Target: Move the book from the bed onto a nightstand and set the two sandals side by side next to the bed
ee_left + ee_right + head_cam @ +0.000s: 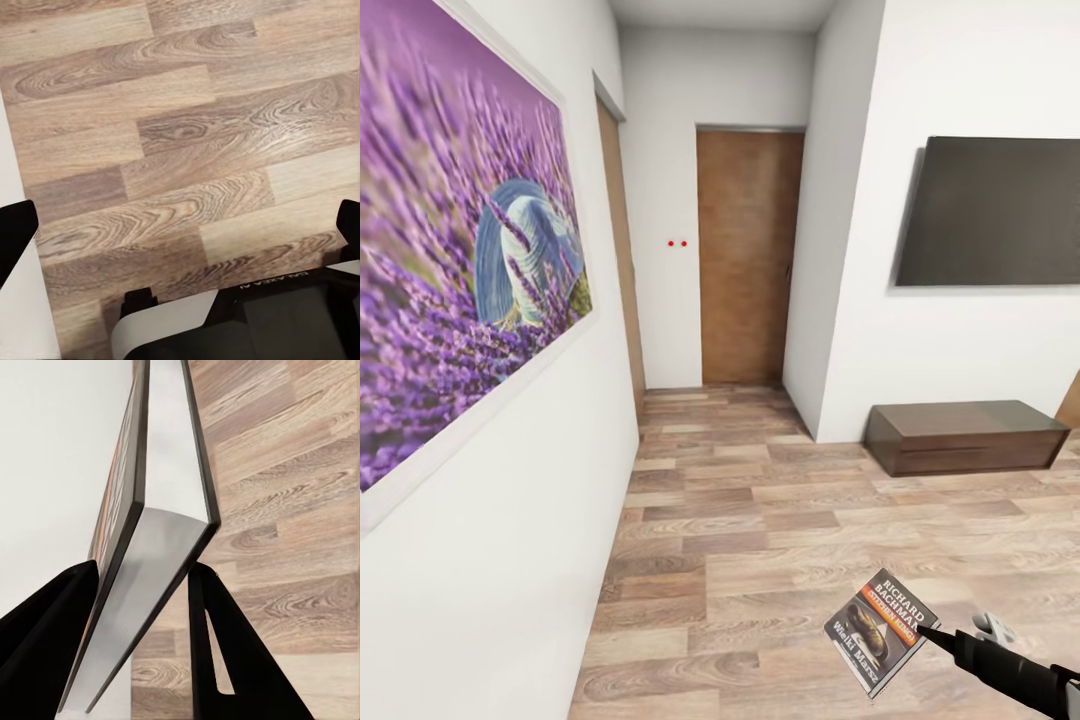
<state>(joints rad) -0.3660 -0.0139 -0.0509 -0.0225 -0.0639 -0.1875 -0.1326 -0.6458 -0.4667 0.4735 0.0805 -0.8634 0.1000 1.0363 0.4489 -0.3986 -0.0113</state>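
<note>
Two black fingers (142, 645) pinch thick hardcover book (881, 630) over wood-plank floor (760, 540).

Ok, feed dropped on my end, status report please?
Right gripper shut on the book, held above the floor. Left gripper open. Door ahead closed, TV bench to the right.

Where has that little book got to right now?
The book is held in the robot's right hand, low at the right of the head view, above the wood floor, not far from the long dark bench.
</note>
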